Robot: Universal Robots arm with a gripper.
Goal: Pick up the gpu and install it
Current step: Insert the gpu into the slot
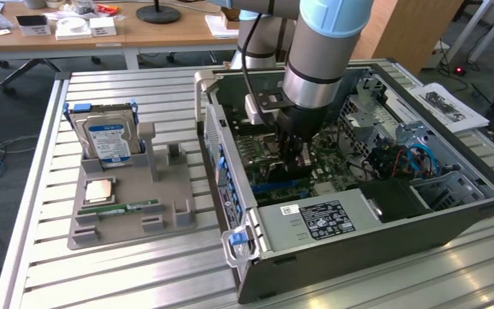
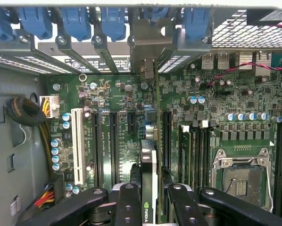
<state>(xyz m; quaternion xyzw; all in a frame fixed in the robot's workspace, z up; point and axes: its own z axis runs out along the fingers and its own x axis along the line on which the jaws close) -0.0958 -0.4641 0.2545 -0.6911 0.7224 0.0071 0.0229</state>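
My gripper (image 1: pixel 291 156) reaches down into the open computer case (image 1: pixel 453 212), over the motherboard (image 1: pixel 264 145). It is shut on the gpu (image 2: pixel 149 160), a thin dark card seen edge-on between the two black fingers (image 2: pixel 127 202). The card stands upright on the motherboard (image 2: pixel 112 94), in line with the black expansion slots (image 2: pixel 113 141). Its silvery metal bracket (image 2: pixel 148 42) meets the case's rear slot openings. In the exterior view the gpu (image 1: pixel 283 172) is a dark shape under the fingers. Whether its lower edge sits in a slot I cannot tell.
Beside the case, at the exterior view's left, a grey fixture (image 1: pixel 127 222) holds a blue-labelled hard drive (image 1: pixel 110 138), a CPU (image 1: pixel 100 190) and a green RAM stick (image 1: pixel 131 208). The power supply (image 1: pixel 316 219) fills the case's near end. Blue latches (image 2: pixel 75 21), a white slot (image 2: pixel 77 146) and the CPU socket (image 2: pixel 240 176) surround the card.
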